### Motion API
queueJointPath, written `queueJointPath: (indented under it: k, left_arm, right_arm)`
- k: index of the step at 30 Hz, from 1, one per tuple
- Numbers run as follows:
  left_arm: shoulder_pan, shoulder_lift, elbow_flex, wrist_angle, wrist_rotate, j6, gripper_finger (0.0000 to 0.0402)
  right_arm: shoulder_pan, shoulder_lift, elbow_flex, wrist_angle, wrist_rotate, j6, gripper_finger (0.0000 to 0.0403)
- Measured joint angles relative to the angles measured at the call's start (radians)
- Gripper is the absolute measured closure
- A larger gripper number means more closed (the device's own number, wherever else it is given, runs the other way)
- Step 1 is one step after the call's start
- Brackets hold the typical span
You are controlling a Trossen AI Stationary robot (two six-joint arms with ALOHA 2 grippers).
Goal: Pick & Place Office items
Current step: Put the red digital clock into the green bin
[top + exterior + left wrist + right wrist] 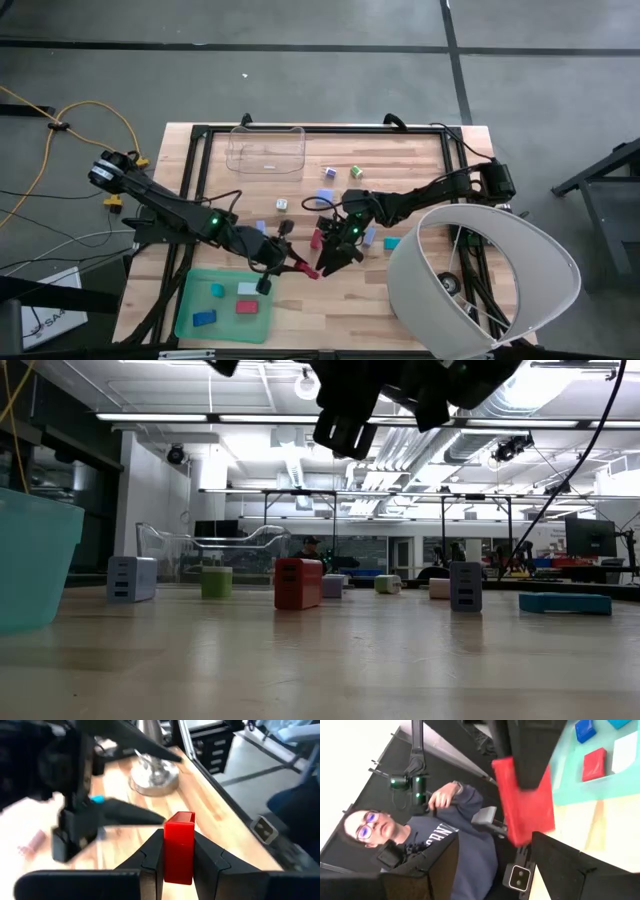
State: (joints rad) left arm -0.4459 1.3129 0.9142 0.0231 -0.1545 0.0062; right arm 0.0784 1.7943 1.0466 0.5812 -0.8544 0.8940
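Observation:
My left gripper (298, 266) is shut on a small red block (178, 845) just right of the flat green tray (190, 310). The same block shows in the right wrist view (525, 805). My right gripper (328, 262) hangs open close beside it on its right, touching nothing; its fingers (420, 865) stand wide apart. In the tray lie a teal, a red (247, 307), a blue and a white piece. Other pieces rest on the table: a red one (317, 238), blue ones (328, 172), a green one (356, 172) and a teal one (391, 243). My left gripper pinches the red block by its two opposite side faces (167, 855) between the two fingers (150, 865). The fingers come from the table's left, slanting down. The block's free end sticks out past the fingertips, and the block is lifted clear of the table.
A clear plastic bin (265, 150) stands at the far edge. A large white lampshade (480, 280) fills the near right corner, and its metal base (154, 772) shows in the left wrist view. Black frame rails (200, 170) run round the table. A person (440, 835) sits beyond the table.

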Motion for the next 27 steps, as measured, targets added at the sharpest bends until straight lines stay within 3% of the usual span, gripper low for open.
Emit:
queueJointPath:
  k: [8, 15, 27]
  left_arm:
    - [-0.077, -0.098, 0.000, -0.236, 0.000, -0.234, 0.0339]
    - [-0.177, -0.128, 0.000, -0.435, 0.001, -0.532, 0.0339]
    - [-0.343, -0.010, 0.000, -0.470, -0.001, -0.821, 0.0339]
  right_arm:
    - [0.000, 0.000, 0.000, -0.038, -0.010, -0.005, 0.0165]
    - [0.000, 0.000, 0.000, -0.052, 0.010, -0.007, 0.0165]
    - [0.001, 0.000, 0.000, -0.053, 0.044, -0.007, 0.0165]
